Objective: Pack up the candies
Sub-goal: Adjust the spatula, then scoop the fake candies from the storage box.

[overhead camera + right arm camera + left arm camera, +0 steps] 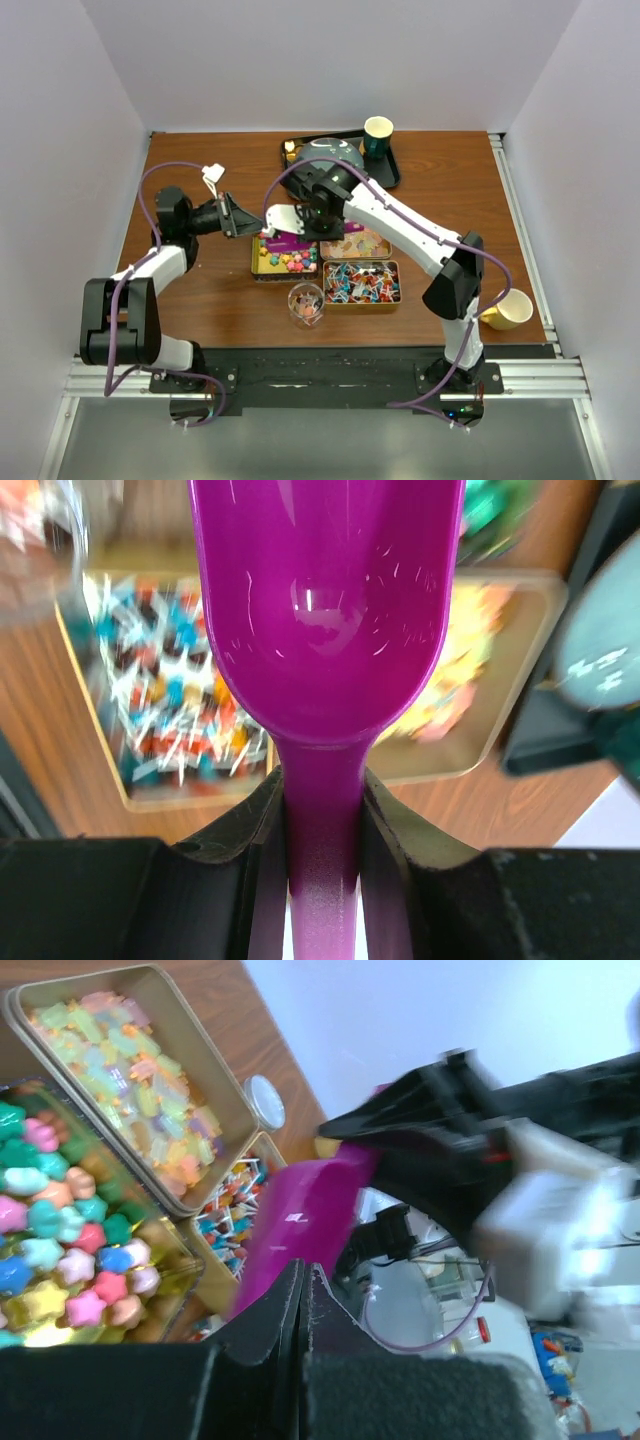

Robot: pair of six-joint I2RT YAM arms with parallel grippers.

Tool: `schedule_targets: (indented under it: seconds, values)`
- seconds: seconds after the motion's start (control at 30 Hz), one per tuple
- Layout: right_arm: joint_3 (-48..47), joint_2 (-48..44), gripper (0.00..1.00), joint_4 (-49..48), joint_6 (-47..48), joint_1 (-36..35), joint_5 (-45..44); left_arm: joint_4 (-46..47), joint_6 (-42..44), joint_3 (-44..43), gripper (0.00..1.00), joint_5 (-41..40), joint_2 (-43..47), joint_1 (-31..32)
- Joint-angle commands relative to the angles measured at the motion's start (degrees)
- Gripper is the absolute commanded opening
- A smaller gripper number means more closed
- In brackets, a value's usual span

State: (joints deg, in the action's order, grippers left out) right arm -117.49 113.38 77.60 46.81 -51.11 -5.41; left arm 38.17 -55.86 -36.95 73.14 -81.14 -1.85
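Note:
Three open tins hold the candies: multicoloured pieces [286,260], pale yellow-orange-pink gummies [357,244], and red-blue-white wrapped pieces [362,282]. My right gripper [306,224] is shut on the handle of an empty purple scoop [325,610], which it holds above the tins near the multicoloured one. In the right wrist view the wrapped pieces [170,710] and the gummies [470,670] lie under the scoop. My left gripper [243,217] is shut and empty, hovering just left of the tins. Its wrist view shows the scoop [300,1220], the gummies [130,1070] and the multicoloured pieces [60,1250].
A small clear glass cup [306,303] with a few candies stands in front of the tins. A black tray [392,170] at the back carries a dark bowl [330,155] and a green cup [377,133]. A yellow mug [510,311] stands at the right front.

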Motion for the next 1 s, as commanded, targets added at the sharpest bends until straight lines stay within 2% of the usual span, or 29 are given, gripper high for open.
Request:
schedule_targets:
  seconds: [0.0,0.17,0.33,0.43,0.53,0.6,0.7,0.73,0.87,0.97]
  values:
    - [-9.59,-3.43,0.0,9.59,-2.77,-0.22,7.6,-19.17,16.12,-6.38,0.0,-1.33,-1.65,0.26]
    - [-10.39,-5.71,0.0,8.61,-4.44,-0.22,11.47,-19.1,16.83,-6.38,0.0,-2.13,-2.88,0.44]
    - [-5.92,-9.4,0.0,6.6,-4.18,0.57,11.65,-22.25,19.55,-7.78,0.0,-3.71,-4.55,0.35]
    - [-2.4,-10.64,0.0,6.33,-3.66,1.1,6.31,-22.79,20.52,-9.45,0.0,-3.71,-5.34,0.09]
    - [1.55,-11.34,0.0,7.04,-3.65,6.52,2.43,-24.53,21.31,-10.77,0.0,-5.72,-5.25,-1.05]
    - [4.72,-11.43,0.0,7.65,-2.95,9.53,-0.2,-27.87,25.17,-11.83,0.0,-7.66,-5.69,-1.58]
    - [8.76,-11.43,0.0,8.53,-1.46,14.28,-4.68,-37.87,32.28,-13.06,0.0,-13.88,-6.75,-2.02]
    - [9.55,-11.34,0.0,8.96,-1.02,16.11,-5.39,-40.52,33.78,-13.15,0.0,-18.43,-7.01,-2.11]
    - [13.16,-10.2,0.0,9.24,-0.93,19.03,-7.95,-44.49,36.87,-12.19,0.02,-29.53,-7.54,-3.07]
    - [12.03,-7.57,0.0,9.32,-1.63,19.82,-8.22,-47.4,38.01,-11.31,0.03,-36.74,-8.33,-3.69]
